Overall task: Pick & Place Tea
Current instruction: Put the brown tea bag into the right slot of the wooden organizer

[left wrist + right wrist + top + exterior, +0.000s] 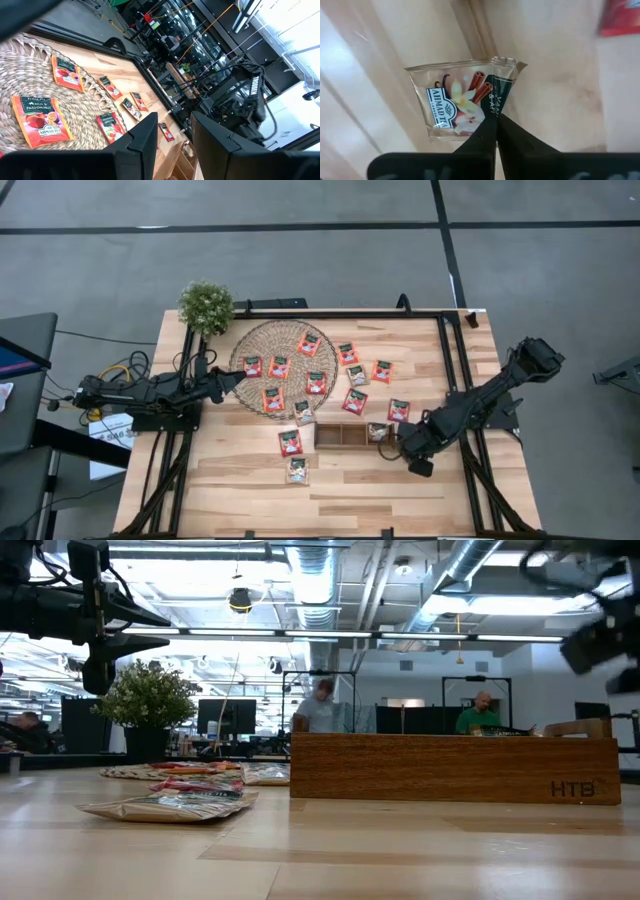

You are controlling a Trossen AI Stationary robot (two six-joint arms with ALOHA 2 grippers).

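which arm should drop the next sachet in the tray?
Right. The right gripper is shut on a pale sachet and sits by the wooden tray's right end. The left gripper is open and empty, over the woven mat's left edge.

A: What lettering can you read?

B: "HTB" stands on the front of the wooden tray (455,768), at its lower right corner.

A: And the sachets?

B: A red sachet (40,121) on the woven mat (80,107) reads "BLACK TEA", "PEACH & PASSION FRUIT", "AHMAD TEA". A pale sachet (462,98) pinched in the right gripper (496,120) reads "AHMAD TEA"; its dark panel's words are too cut off to read.
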